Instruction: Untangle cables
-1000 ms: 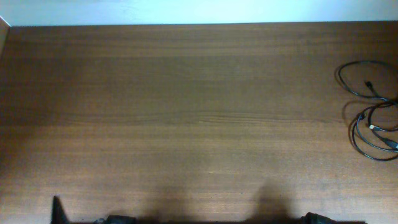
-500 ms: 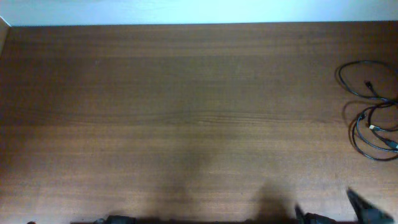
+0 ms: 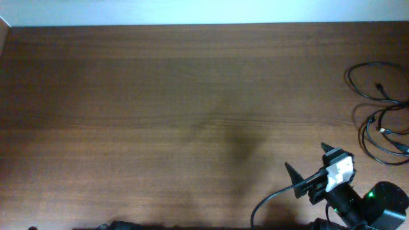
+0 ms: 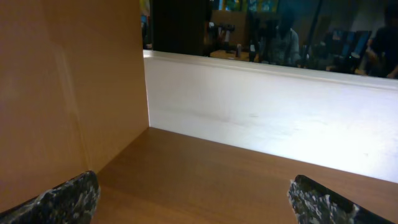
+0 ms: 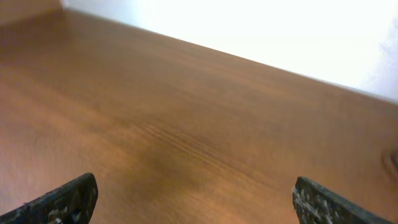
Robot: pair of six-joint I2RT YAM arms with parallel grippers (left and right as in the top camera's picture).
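The cables are thin black cords in loose loops at the table's right edge, with small plugs among them. My right gripper is open and empty over the front right of the table, left of and nearer than the cables. In the right wrist view its fingers stand wide apart over bare wood, and a dark bit of cable shows at the right edge. My left gripper is out of the overhead view. In the left wrist view its fingers are wide open, pointing toward the table's far left corner from a distance, holding nothing.
The brown wooden table ends at a white wall along the back. A wooden side panel stands at the table's left end. The right arm's own black cable trails at the front edge.
The right arm has come up from the front edge into the overhead view, moving forward and left over the table. The left gripper tip seen a second ago has left that view. The cables have not moved.
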